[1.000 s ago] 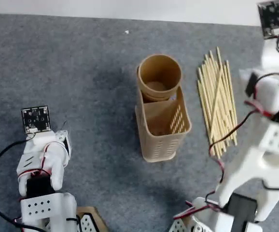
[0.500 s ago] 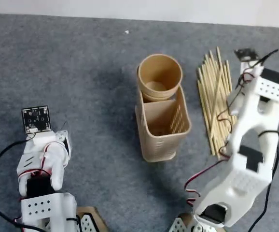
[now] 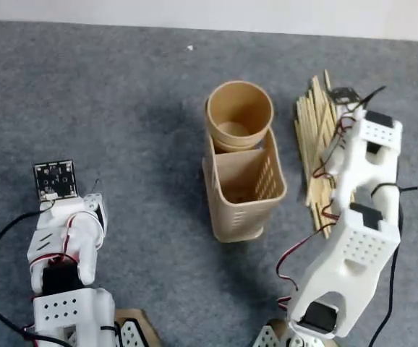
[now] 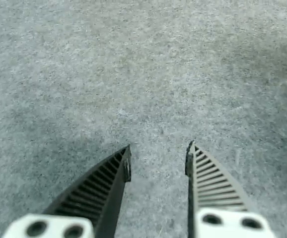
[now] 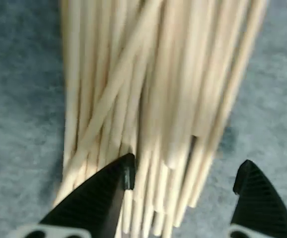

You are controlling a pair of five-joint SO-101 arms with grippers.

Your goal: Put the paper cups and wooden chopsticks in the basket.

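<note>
"Pincers first, starting nearest you. Your left pincer (image 4: 158, 148) hangs over bare grey carpet (image 3: 122, 101). Its two ribbed fingers are spread apart with nothing between them."

"Your left arm (image 3: 64, 246) is folded close to its base at the near left corner, well apart from everything you are meant to pack."

"Then your right pincer (image 5: 185, 168). It is also released and spread wide, just above the near ends of the wooden chopsticks (image 5: 143, 74). One fingertip is over the sticks at one side of the bundle. The other is out past the bundle's opposite edge, over carpet."

"It grips no stick. I cannot tell you whether that first fingertip touches the wood or only hovers over it."

"Your right arm (image 3: 361, 210) stretches forward from the near right, and its wrist covers part of the bundle. The chopsticks lie flat on the carpet in a loose sheaf, with one stick slanted across the others."

"The basket (image 3: 245, 210) stands upright in the middle, to the left of that sheaf, near it but not touching. It is tan, with slotted walls and a divider across it."

"Farthest from you, the paper cups (image 3: 239, 108) sit nested and upright in the basket's far compartment. Their rim stands above the basket wall."
</note>
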